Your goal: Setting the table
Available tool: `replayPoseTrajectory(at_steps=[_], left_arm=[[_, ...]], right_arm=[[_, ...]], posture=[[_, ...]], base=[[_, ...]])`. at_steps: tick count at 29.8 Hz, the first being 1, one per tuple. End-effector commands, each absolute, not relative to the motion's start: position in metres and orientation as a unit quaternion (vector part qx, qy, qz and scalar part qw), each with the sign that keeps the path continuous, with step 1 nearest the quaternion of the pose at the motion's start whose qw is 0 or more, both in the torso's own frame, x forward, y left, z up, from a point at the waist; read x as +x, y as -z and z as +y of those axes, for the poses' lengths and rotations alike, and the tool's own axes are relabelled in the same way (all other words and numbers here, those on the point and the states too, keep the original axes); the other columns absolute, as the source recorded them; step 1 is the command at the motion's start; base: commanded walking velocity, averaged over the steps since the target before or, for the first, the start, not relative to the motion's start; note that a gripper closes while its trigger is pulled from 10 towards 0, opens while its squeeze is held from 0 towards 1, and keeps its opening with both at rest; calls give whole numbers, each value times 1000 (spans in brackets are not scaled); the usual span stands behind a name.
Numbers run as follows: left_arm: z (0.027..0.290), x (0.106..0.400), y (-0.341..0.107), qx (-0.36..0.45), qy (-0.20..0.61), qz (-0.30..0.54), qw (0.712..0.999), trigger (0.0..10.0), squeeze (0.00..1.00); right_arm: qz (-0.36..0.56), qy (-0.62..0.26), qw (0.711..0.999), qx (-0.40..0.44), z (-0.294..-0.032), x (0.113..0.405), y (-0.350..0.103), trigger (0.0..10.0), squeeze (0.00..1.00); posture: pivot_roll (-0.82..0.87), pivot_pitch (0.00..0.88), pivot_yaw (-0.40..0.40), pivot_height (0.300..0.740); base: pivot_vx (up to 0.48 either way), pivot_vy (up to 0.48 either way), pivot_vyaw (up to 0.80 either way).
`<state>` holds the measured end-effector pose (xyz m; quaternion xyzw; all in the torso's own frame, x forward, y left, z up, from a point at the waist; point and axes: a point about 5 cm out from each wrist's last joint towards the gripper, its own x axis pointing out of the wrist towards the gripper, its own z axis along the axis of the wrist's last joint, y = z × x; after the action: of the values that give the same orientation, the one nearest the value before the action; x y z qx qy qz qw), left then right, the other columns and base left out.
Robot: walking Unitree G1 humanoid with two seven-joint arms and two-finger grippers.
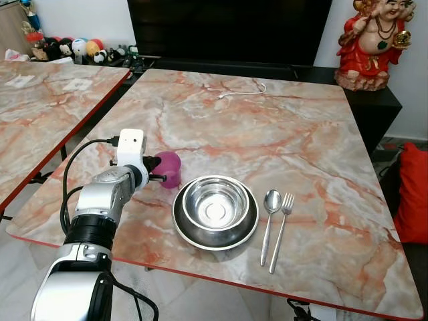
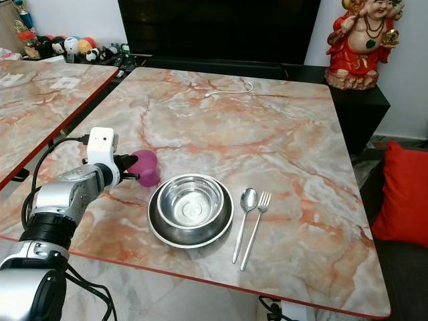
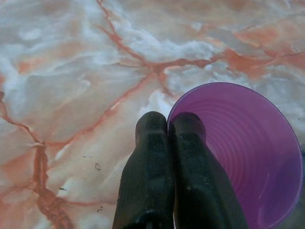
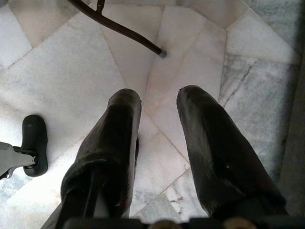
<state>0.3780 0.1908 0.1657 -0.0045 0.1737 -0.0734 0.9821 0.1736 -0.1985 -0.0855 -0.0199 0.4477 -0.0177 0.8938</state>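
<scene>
A robot's left gripper pinches the rim of a purple cup on a marble-patterned table, w/ one black finger inside the cup and the other outside, the two clenched tight on the cup's wall. The cup stands upright near the table's left-near part, just left of a steel bowl that sits in a wider steel plate. The silver left arm reaches in from the near-left corner, a white camera box on its wrist and a black cable looping beside it.

Right of the plate lie a spoon and a fork, side by side & close together, handles toward the near edge. A white cable lies at the table's far side. Beyond it, a dark TV screen on a low black stand; a red-robed figurine stands at far right. A second marble-patterned table stands to the left, w/ stuffed toys behind it. A red cushion shows at right.

The right gripper hangs over a pale tiled floor, fingers apart & holding nothing; a dark chair leg crosses above it.
</scene>
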Motion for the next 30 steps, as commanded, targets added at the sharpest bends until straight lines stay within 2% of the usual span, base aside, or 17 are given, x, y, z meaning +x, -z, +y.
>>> replayPoseTrajectory(at_steps=[1,8,9,10,11,30], left_arm=[[191,379,-170,-11,71,173,982,10000,0],[193,378,-170,-15,68,176,982,10000,0],[193,378,-171,-15,69,176,982,10000,55],[193,378,-171,-16,69,176,982,10000,404],[193,378,-171,-16,70,176,982,10000,694],[189,379,-180,-29,74,157,984,10000,675]], right_arm=[[453,22,891,-16,-199,170,87,10000,0],[453,21,891,-16,-200,170,87,10000,0],[453,21,891,-16,-200,170,87,10000,0],[453,21,891,-17,-200,170,87,10000,0],[453,21,891,-17,-200,170,87,10000,0],[452,20,892,-16,-200,171,86,10000,0]], posture=[[57,0,-2,740],[60,0,-5,740],[62,0,-6,740],[62,0,-6,740],[62,0,-6,740],[67,0,-11,740]], base=[[0,0,0],[0,0,0],[0,0,0],[0,0,0],[0,0,0],[0,0,0]])
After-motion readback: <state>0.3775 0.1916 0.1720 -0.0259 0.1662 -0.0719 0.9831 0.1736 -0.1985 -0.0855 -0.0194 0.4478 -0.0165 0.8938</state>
